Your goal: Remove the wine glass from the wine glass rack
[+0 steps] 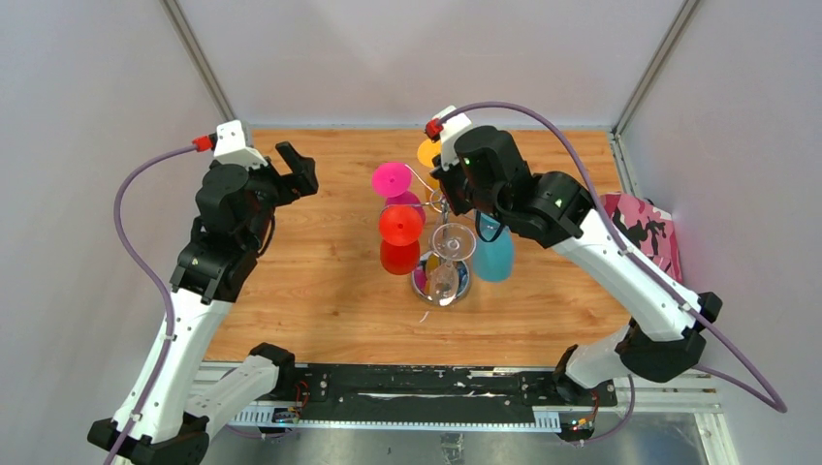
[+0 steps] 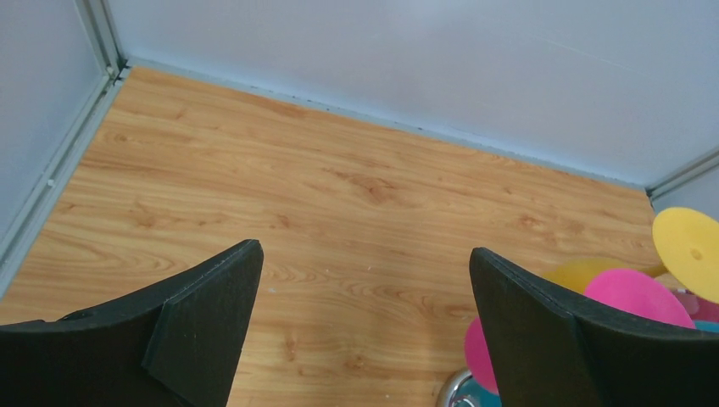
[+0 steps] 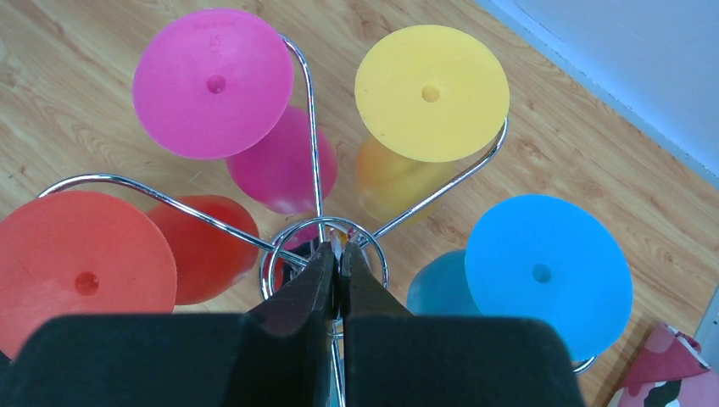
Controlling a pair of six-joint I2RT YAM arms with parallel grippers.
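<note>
The chrome wine glass rack (image 3: 314,153) stands mid-table with plastic glasses hanging upside down from it: pink (image 3: 212,83), yellow (image 3: 431,91), blue (image 3: 543,271), red (image 3: 80,271). In the top view a clear wine glass (image 1: 452,240) also hangs on the near side, above the rack's mirrored base (image 1: 463,288). My right gripper (image 3: 339,246) is above the rack's centre, shut on the top of its pole. My left gripper (image 1: 291,170) is open and empty, held above the table left of the rack; its view (image 2: 365,254) shows bare wood between the fingers.
A pink camouflage-patterned item (image 1: 645,228) lies at the table's right edge. Grey walls close in the table at the back and both sides. The pink (image 2: 636,297) and yellow (image 2: 688,242) glass feet show at the right of the left wrist view.
</note>
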